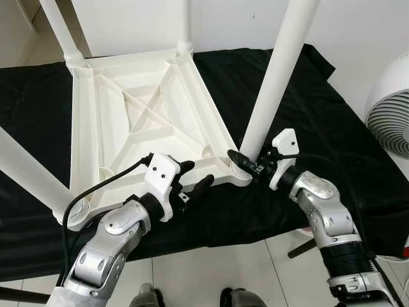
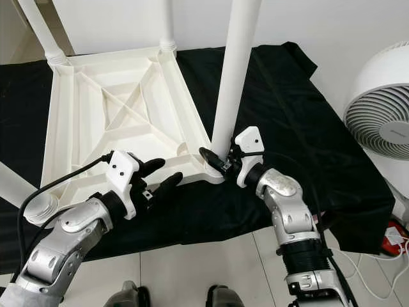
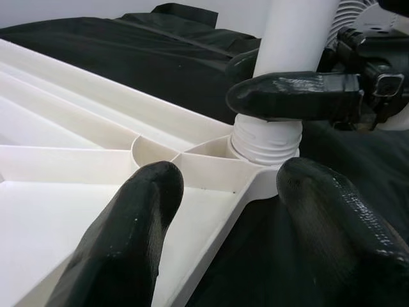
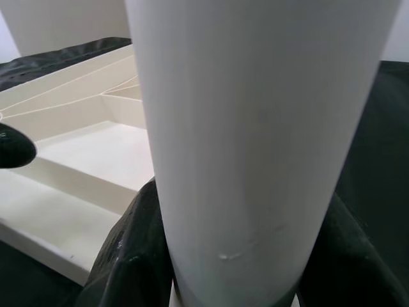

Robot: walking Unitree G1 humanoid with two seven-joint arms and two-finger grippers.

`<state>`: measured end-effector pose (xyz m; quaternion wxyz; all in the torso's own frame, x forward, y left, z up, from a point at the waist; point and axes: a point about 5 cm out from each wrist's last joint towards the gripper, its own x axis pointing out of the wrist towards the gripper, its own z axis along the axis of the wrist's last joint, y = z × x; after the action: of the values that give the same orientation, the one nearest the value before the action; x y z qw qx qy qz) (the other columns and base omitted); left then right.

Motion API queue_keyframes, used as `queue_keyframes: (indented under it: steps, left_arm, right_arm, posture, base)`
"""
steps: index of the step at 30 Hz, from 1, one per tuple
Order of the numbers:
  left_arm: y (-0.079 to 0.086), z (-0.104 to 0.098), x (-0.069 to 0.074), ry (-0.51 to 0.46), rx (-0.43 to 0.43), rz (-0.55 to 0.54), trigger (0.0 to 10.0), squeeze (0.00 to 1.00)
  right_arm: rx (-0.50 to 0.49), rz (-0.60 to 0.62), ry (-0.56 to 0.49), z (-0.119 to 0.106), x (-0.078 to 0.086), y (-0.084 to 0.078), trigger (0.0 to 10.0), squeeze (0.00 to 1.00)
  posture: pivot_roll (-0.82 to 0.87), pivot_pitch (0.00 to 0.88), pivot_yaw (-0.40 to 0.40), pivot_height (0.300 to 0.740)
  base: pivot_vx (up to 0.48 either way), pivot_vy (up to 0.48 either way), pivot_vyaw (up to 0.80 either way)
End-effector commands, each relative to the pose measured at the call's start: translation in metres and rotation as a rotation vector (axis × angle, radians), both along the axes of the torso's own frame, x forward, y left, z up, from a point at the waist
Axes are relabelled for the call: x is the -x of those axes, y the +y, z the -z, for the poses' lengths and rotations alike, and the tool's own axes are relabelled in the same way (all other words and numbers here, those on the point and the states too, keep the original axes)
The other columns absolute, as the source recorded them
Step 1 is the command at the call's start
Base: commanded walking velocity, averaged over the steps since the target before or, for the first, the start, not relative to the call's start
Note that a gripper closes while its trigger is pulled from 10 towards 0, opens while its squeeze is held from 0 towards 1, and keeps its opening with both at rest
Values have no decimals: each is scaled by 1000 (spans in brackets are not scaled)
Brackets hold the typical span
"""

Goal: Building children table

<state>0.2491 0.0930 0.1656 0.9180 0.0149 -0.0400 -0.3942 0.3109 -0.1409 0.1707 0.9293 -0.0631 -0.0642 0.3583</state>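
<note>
Silver arms reach up from the lower edge of the frame toward the white children's table, which lies upside down on a black cloth filling the middle of the frame. At centre right, the right gripper is clamped around the base of a white table leg where it meets the corner socket. At lower centre, the left gripper hovers with its fingers spread apart over the table's near rim, close to that same corner. Other legs stand at the far corners and the left corner. A white fan sits at the right edge.
</note>
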Motion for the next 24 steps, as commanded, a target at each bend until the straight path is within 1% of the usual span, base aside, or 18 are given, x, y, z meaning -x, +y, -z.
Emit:
queue_keyframes:
  steps: [1,2,5,7,8,9,11,12,13,14,16,19,21,22,24]
  left_arm:
    - [-2,3,2,-1,-15,47,10000,0]
    - [-2,2,2,-4,-13,46,10000,0]
    - [-2,2,1,-4,-12,46,10000,0]
    - [-1,1,-1,-13,-16,42,10000,0]
    - [-1,1,-1,-13,-16,42,10000,0]
    - [-1,0,-1,-16,-17,41,10000,0]
    - [-1,0,-1,-16,-17,41,10000,0]
    - [-1,0,-2,-20,-19,39,10000,0]
    - [-1,0,-2,-20,-19,39,10000,0]
    - [0,-1,-4,-26,-22,32,10000,0]
    - [2,-1,-6,-34,-24,19,10000,0]
    - [2,-1,-6,-37,-24,13,10000,0]
    - [4,-2,-8,-41,-23,-2,10000,0]
    - [4,-2,-8,-42,-22,-5,10000,0]
    - [4,-2,-8,-43,-23,-9,10000,0]
  right_arm:
    - [-9,7,28,7,1,2,0,0]
    - [-29,107,56,10,-2,7,0,0]
    - [-39,138,62,11,-3,8,0,0]
    - [-82,195,58,9,-2,20,0,0]
    - [-82,195,58,9,-2,20,0,0]
    - [-95,213,52,8,-1,24,0,0]
    - [-95,213,52,8,-1,24,0,0]
    - [-121,255,60,8,-1,28,0,0]
    - [-121,255,60,8,-1,28,0,0]
    - [-154,333,80,8,-1,34,0,0]
    - [-181,440,89,9,2,43,0,0]
    - [-188,470,94,9,3,47,0,0]
    - [-210,496,109,12,6,55,0,0]
    - [-214,489,121,13,7,59,0,0]
    - [-218,480,123,13,7,61,0,0]
  posture:
    - [-48,94,15,740]
    - [-49,94,15,740]
    - [-49,94,15,740]
    - [-52,96,18,740]
    - [-52,96,18,740]
    - [-52,96,18,740]
    - [-52,96,18,740]
    - [-54,95,19,740]
    - [-54,95,19,740]
    - [-57,95,18,740]
    - [-56,94,17,740]
    - [-55,95,15,740]
    - [-50,90,11,740]
    - [-50,90,11,740]
    - [-51,83,11,740]
  base:
    - [0,0,0]
    - [0,0,0]
    - [0,0,0]
    - [0,0,0]
    - [0,0,0]
    - [0,0,0]
    - [0,0,0]
    - [0,0,0]
    - [0,0,0]
    - [0,0,0]
    - [0,0,0]
    - [0,0,0]
    - [0,0,0]
    - [0,0,0]
    - [0,0,0]
